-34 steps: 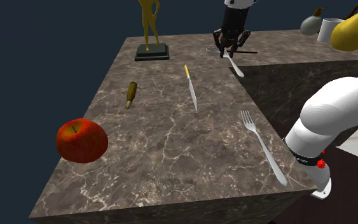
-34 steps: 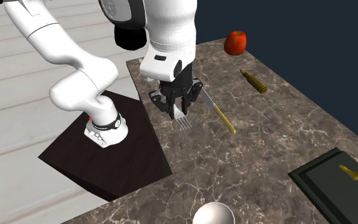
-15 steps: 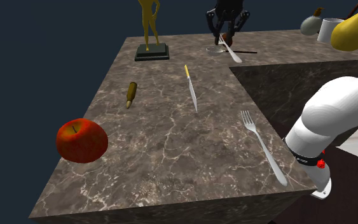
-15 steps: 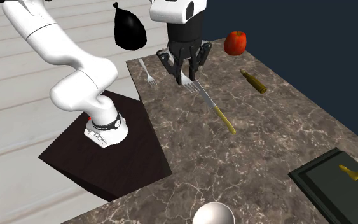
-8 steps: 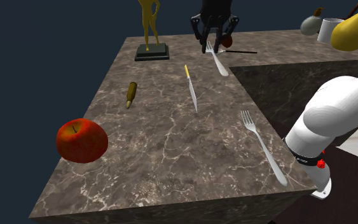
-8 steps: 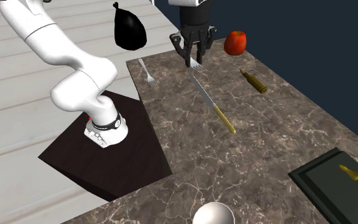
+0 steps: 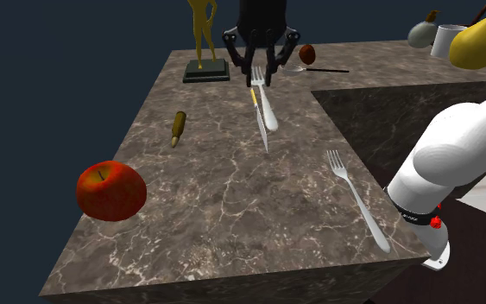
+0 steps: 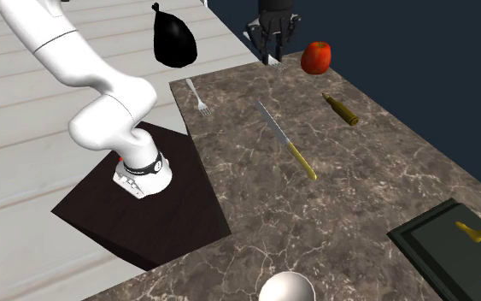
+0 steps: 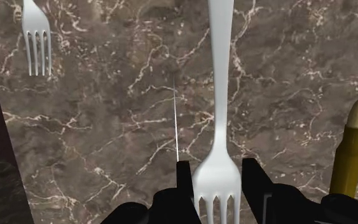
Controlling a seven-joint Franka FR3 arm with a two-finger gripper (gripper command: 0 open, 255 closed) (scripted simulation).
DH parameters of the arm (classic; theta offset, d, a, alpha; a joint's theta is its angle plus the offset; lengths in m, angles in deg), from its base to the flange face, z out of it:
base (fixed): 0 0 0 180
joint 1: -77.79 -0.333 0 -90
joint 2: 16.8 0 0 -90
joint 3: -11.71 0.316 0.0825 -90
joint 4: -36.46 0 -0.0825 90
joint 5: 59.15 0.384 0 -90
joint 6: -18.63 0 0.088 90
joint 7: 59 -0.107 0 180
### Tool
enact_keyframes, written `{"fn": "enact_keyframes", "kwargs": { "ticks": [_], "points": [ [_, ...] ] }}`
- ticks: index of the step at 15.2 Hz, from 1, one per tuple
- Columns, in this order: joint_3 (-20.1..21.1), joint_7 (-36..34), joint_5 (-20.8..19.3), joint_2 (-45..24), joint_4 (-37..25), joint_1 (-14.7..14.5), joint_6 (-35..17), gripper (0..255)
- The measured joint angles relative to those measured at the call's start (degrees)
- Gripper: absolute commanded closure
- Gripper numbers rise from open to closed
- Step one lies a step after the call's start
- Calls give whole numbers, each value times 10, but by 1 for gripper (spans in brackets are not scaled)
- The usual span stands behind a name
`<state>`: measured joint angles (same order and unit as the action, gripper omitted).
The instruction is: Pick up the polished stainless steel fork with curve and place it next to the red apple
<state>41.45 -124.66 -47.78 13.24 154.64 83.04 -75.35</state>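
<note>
A silvery fork [image 7: 268, 108] hangs above the marble counter [image 7: 232, 199], clasped near its tines by my black gripper [image 7: 259, 73]. In the wrist view the fingers [image 9: 182, 184] press the fork's neck [image 9: 217, 178] and its handle points away from the hand. A red apple [image 7: 111, 190] rests at the counter's corner on the shoulder view's left. From the second exterior camera the gripper [image 8: 272, 50] hovers just left of the apple [image 8: 316, 57]. A second fork [image 7: 357, 207] lies flat near the stand-side edge [image 8: 197, 97] [image 9: 36, 38].
A knife [image 7: 260, 121] lies under the held fork [image 8: 285, 141]. A brass cartridge [image 7: 178, 128] lies between knife and apple [image 9: 349, 153]. A golden statuette [image 7: 205, 43] on a dark base, a dark spoon [image 7: 310, 57] and a mug stand at the back; a yellow pear-like fruit hangs in the air nearer the shoulder camera.
The gripper has carried the fork leftward across the shoulder view, from above the inner corner to over the knife. In the second exterior view it has travelled toward the apple.
</note>
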Motion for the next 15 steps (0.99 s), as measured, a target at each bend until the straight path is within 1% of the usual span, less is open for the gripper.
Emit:
{"fn": "enact_keyframes", "kwargs": {
  "ticks": [4,8,12,14,15],
  "points": [
    [51,-58,2,-35,-39,-3,-2,255],
    [119,-130,-14,-94,-99,2,-3,255],
    [195,-214,-55,-174,-168,8,-2,255],
    [237,-262,-89,-222,-203,6,0,255],
    [246,-275,-99,-235,-210,4,-1,255]
  ]
}}
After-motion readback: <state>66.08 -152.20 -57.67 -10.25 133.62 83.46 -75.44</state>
